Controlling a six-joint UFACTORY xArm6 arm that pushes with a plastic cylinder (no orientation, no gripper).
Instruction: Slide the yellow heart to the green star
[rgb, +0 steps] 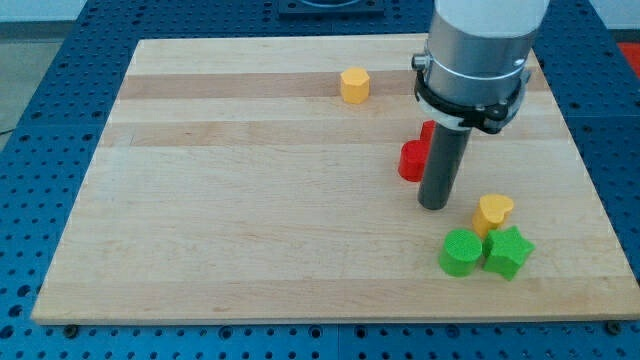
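Observation:
The yellow heart (494, 212) lies at the view's lower right on the wooden board. The green star (508, 252) sits just below it, close or touching. A green cylinder (461, 251) stands against the star's left side. My tip (433, 205) rests on the board a short way left of the yellow heart, with a small gap between them. The rod and the arm's grey body rise above it.
A red block (414, 157), partly hidden behind the rod, lies just above my tip. A yellow hexagonal block (354, 85) sits near the view's top centre. The board's right edge (598, 200) is close to the heart and star.

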